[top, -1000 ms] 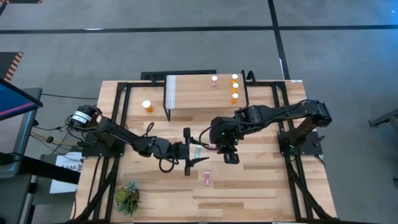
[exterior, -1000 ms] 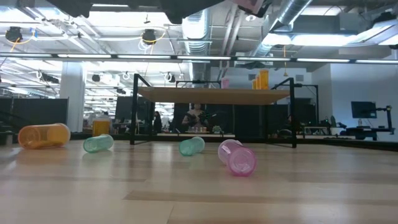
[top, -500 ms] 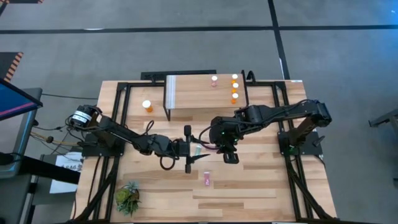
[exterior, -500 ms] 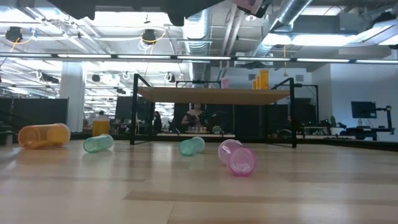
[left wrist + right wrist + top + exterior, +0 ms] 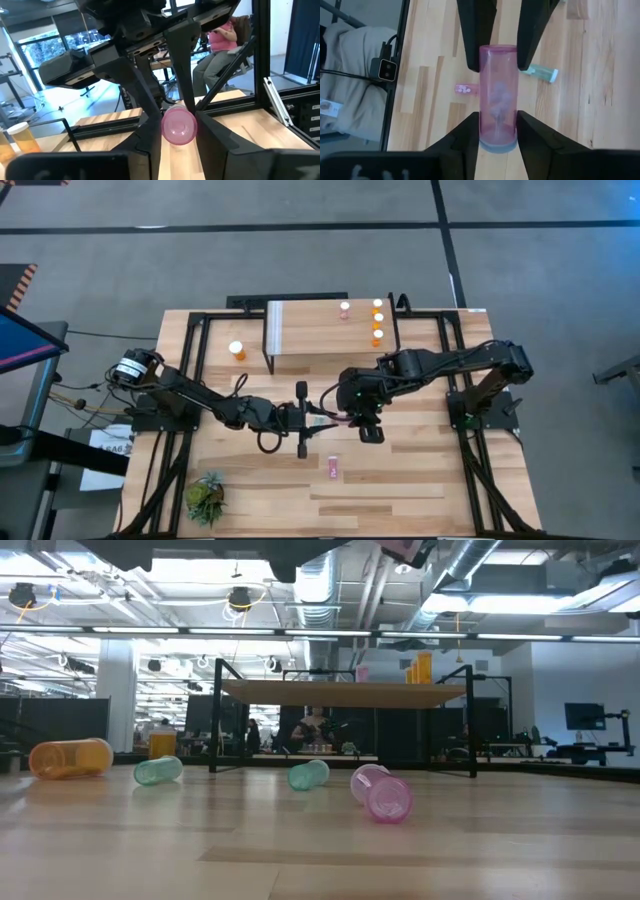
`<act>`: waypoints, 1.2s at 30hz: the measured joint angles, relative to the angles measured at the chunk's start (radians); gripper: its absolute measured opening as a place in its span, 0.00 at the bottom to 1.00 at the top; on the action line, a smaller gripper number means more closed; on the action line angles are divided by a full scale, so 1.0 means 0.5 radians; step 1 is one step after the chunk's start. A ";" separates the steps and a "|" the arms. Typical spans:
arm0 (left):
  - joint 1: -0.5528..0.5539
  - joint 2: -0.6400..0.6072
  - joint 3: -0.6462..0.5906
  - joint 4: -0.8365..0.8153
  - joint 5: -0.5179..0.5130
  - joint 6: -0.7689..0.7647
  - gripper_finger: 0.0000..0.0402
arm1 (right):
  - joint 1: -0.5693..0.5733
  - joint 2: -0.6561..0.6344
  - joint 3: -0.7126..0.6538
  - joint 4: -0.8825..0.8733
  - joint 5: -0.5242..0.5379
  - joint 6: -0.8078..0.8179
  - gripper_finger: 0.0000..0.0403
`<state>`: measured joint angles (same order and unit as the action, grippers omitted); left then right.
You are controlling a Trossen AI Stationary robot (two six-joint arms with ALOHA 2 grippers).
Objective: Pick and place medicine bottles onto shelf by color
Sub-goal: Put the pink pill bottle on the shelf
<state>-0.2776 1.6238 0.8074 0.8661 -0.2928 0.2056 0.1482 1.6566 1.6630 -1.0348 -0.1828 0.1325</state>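
A pink medicine bottle point(image 5: 498, 95) is held level in the air between my two grippers over the table's middle. My right gripper point(image 5: 497, 125) is shut on its capped end and my left gripper point(image 5: 178, 132) on its base end. In the high view the left gripper point(image 5: 312, 418) faces the right gripper point(image 5: 345, 412). The shelf point(image 5: 320, 335) at the far side carries one pink bottle point(image 5: 344, 309) and three orange ones point(image 5: 377, 320), all upright. My left gripper pinches the bottle's base end point(image 5: 178, 125) between its two fingers, which come level from the table's left and lie along the bottle. My right gripper pinches the bottle's wall near the white cap point(image 5: 498, 140) between its two fingers, mostly from above. The bottle is clear of the table.
On the table lie a teal bottle point(image 5: 542, 73), a second teal one point(image 5: 158, 770), a pink one point(image 5: 332, 468) and, on its side in the low view, an orange one point(image 5: 70, 757). A green plant point(image 5: 205, 498) stands at the near left.
My left gripper has gone a little toward the table's right, up to the pink bottle that my right gripper holds still.
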 joint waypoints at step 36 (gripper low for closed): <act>0.155 -0.023 -0.687 1.392 0.221 -0.422 0.20 | 0.178 -0.857 -0.953 1.409 0.532 -0.266 0.46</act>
<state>-0.2001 1.6123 0.4637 1.5621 -0.1822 -0.0052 0.2373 1.2278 1.1866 -0.3301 0.0830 -0.0003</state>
